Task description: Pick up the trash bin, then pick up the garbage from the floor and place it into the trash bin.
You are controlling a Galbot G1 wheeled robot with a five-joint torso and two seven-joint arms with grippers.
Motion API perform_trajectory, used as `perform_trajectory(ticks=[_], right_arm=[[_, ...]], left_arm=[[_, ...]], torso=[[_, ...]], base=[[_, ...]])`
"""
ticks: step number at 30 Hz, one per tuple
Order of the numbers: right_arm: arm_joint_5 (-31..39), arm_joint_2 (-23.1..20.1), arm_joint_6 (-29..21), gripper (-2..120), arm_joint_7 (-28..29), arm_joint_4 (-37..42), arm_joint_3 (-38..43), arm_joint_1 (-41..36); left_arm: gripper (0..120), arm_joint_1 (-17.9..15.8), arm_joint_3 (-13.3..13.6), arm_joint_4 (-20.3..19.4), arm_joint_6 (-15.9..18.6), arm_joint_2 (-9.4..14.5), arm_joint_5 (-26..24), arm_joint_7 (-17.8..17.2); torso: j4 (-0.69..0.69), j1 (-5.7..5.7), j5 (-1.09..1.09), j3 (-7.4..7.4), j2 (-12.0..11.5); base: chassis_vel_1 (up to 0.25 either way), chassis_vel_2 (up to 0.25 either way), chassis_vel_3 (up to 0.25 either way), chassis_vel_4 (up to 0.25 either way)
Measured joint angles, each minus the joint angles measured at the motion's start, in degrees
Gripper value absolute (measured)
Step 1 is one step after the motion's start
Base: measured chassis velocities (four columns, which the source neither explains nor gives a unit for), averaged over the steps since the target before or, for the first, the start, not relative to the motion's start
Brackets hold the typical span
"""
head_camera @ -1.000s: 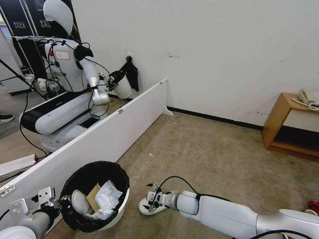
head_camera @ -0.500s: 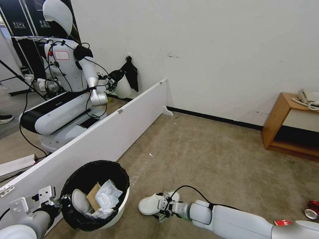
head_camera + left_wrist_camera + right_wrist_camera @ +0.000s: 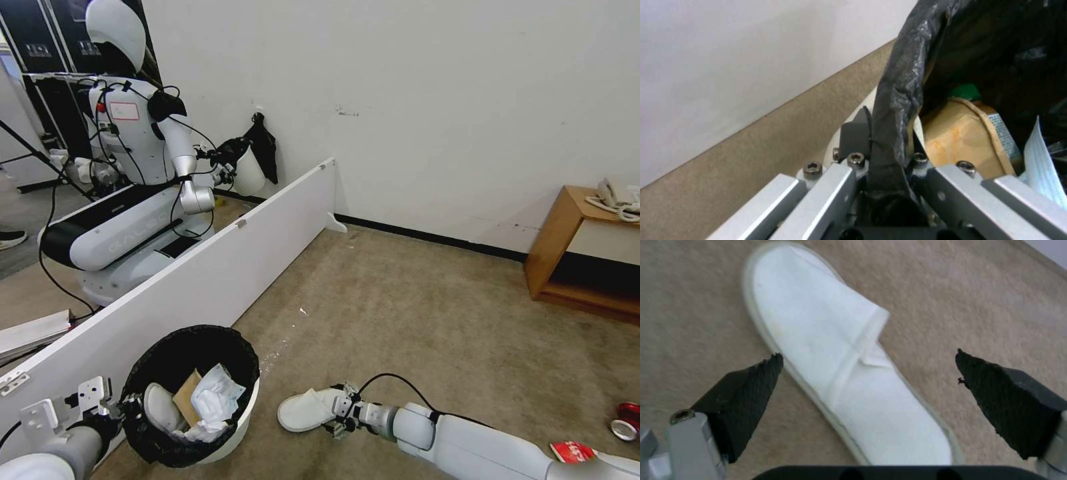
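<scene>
The left gripper (image 3: 110,403) is clamped on the rim of the bin (image 3: 192,393), pinching the black bag (image 3: 900,93) folded over that rim between its jaws. Held this way, the bin hangs tilted just off the carpet (image 3: 413,313) with its mouth turned toward the right arm, which should make dropping litter in easier. Inside the bin lie a white slipper (image 3: 159,405), a brown cardboard scrap (image 3: 187,395) and crumpled tissues (image 3: 215,400); the left wrist view also shows a bit of green next to the cardboard, perhaps a bottle cap.

The second slipper (image 3: 308,409) lies flat on the carpet just beside the bin, on its side away from the white board (image 3: 200,280). The right gripper (image 3: 344,419) reaches low over the end of this slipper farther from the bin. Its jaws are spread wide, one black pad (image 3: 749,396) on each side of the slipper, not yet touching it. The stance looks set for closing across the slipper's width, so I judge the step in hand to be picking it up.

Farther from the bin, past the right arm, a red packet (image 3: 573,452) and a red can (image 3: 627,421) wait on the carpet, so the task is partly done.
</scene>
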Motion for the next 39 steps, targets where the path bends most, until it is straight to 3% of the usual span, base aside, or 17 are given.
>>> perform_trajectory(ticks=[11,20,39], right_arm=[[-0.77,3.83,1.78,99,0.00,-5.00,2.17,0.55],[-0.39,9.46,3.82,99,-0.21,-9.18,4.15,1.30],[1.25,10.30,4.56,99,-0.68,-11.76,4.00,-1.72]], left_arm=[[1,0.30,-0.09,-0.03,0.00,-0.35,0.24,0.00],[1,0.41,-0.20,-0.07,0.00,-0.46,0.33,0.00],[1,0.06,0.01,0.25,0.00,-0.03,0.17,-0.07]], torso=[[0.00,0.00,0.00,0.00,0.00],[0.01,0.00,-0.01,0.00,0.00],[0.00,0.00,0.01,0.00,0.00]], base=[[0.000,0.000,0.000,0.000],[0.000,0.000,0.000,0.000],[0.000,0.000,0.000,0.000]])
